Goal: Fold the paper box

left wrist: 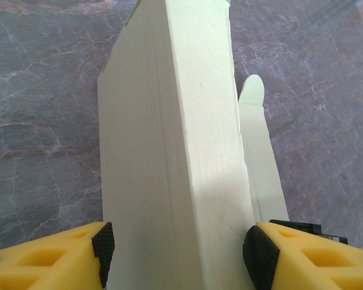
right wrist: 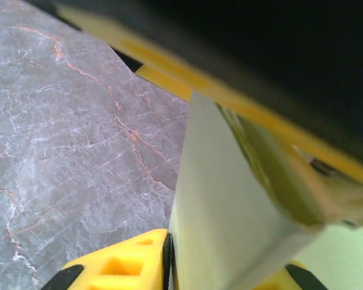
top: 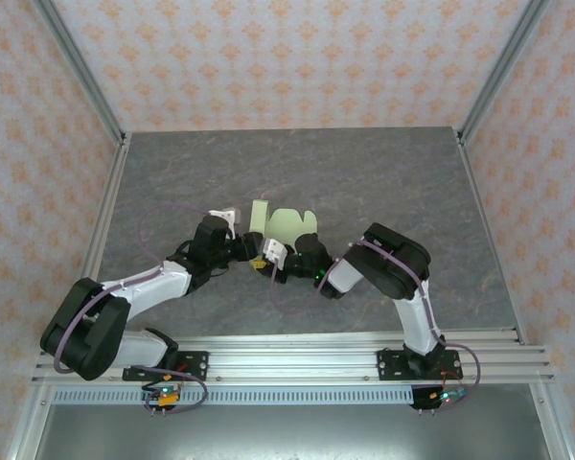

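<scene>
Here we judge the step in hand to be creasing a raised panel of the paper box. Doing it well calls for one steady hold and one gentle push. We would let the left gripper anchor the folded body while the right gripper bends its panel along the scored line, slowly, since thin card may buckle or spring open if pressed off the crease. The box sits partly folded on the worktop, its upright body running straight out from between the left gripper's fingers. They stand part open around it, so we read that gripper as not yet clamped across the box. Close beside the left gripper, the right gripper has a card panel between its fingers, but we cannot tell whether it pinches it. A rounded tab shows just beside the body.
</scene>
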`<act>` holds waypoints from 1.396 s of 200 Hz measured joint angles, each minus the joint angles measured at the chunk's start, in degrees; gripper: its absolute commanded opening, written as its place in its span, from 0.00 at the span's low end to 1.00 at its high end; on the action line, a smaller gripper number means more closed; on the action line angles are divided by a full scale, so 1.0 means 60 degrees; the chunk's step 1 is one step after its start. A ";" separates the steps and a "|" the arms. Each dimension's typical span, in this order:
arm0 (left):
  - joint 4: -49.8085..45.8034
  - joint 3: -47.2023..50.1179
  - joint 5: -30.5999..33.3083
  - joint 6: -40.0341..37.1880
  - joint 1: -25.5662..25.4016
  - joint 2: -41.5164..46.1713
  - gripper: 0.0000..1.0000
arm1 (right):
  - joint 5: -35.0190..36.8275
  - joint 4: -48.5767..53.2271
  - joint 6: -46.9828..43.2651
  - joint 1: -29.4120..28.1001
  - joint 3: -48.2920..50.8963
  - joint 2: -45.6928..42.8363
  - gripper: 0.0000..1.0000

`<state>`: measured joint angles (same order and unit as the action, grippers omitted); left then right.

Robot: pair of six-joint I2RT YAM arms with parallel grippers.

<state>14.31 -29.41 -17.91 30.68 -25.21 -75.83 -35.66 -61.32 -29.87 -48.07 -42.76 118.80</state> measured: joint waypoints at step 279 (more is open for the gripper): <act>-0.4302 -0.1934 0.1326 0.0339 -0.0040 0.2007 0.94 | 0.0805 0.2310 0.0820 -0.0444 0.1446 -0.2991 0.43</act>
<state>-11.51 -41.01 -9.96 32.71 -25.45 -63.79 -30.83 -47.46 -24.95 -50.74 -34.09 100.86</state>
